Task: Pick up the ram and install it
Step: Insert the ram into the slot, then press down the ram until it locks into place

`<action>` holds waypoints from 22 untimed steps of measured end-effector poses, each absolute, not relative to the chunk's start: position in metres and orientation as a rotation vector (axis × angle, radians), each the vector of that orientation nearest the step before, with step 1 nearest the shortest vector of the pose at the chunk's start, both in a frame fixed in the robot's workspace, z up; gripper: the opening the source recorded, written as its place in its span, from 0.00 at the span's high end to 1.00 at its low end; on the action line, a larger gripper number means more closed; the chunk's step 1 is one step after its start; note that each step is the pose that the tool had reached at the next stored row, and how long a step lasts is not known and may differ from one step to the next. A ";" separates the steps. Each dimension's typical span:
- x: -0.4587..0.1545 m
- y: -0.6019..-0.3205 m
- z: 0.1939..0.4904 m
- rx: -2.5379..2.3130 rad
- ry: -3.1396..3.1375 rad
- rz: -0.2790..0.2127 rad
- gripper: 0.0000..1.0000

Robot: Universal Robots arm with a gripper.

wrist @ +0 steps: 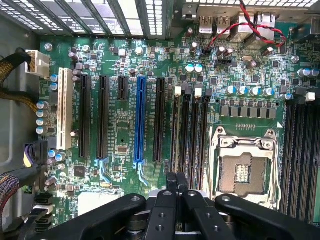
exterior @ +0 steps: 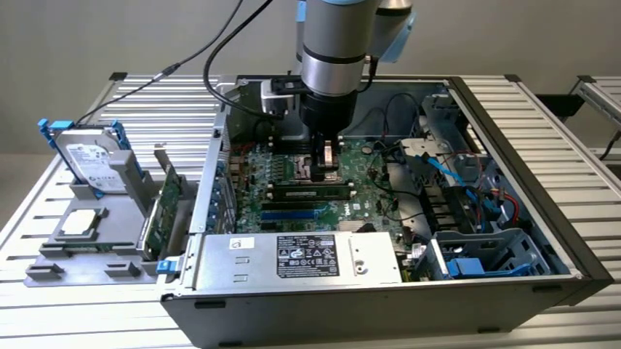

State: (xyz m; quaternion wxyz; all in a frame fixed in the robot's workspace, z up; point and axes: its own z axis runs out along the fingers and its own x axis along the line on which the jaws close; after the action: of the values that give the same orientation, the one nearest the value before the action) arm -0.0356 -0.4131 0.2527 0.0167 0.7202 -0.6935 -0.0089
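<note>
1. From the wrist view, my gripper (wrist: 175,182) has its jaws clenched together above the motherboard (wrist: 125,135); I see nothing held between them.
2. Just beyond sit the memory slots (wrist: 189,130) and the open CPU socket (wrist: 245,167).
3. In the exterior view, the ram (exterior: 310,193) already lies in a slot inside the case (exterior: 505,196), just in front of the gripper (exterior: 327,171). I judge the install is nearly finished.

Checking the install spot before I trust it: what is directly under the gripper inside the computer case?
Under the shut gripper lies the green motherboard with its long black slots and the open processor socket beside them. The gripper's black body covers the board's near edge.
</note>
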 end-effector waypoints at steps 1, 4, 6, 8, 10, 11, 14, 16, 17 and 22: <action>-0.036 -0.413 0.253 2.239 -2.156 -0.028 0.89; -0.036 -0.413 0.253 2.239 -2.156 -0.028 0.89; -0.036 -0.413 0.253 2.239 -2.156 -0.028 0.89; -0.036 -0.413 0.253 2.239 -2.156 -0.028 0.89; -0.036 -0.413 0.253 2.239 -2.156 -0.028 0.89; -0.036 -0.413 0.253 2.239 -2.156 -0.028 0.89; -0.036 -0.413 0.252 2.239 -2.156 -0.028 0.89; -0.036 -0.413 0.249 2.239 -2.156 -0.028 0.89; -0.037 -0.413 0.247 2.239 -2.156 -0.028 0.89; -0.038 -0.413 0.242 2.239 -2.156 -0.028 0.89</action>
State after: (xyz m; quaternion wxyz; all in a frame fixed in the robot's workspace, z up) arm -0.0379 -0.4128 0.2418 0.0165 0.7201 -0.6936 -0.0091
